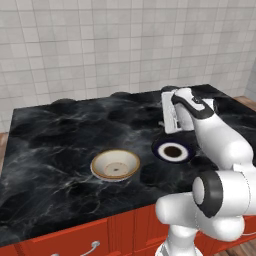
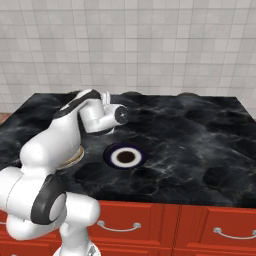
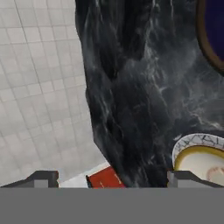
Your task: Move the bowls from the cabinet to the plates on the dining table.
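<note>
cream bowl [image 1: 115, 165] sits near the dining table [image 1: 50, 145] front edge, left of the blue-rimmed plate [image 1: 173, 150]; gripper [image 3: 112, 177] fingers wide and empty above; bowl likely stiff, glazed, slippery, chippable, best pinched at the rim.

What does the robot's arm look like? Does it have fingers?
The white, rounded robot arm is built of chunky tube-shaped pieces joined by dark grey bands. Its gripper ends in two small dark fingers with squarish tips. No cables or writing show on it.
</note>
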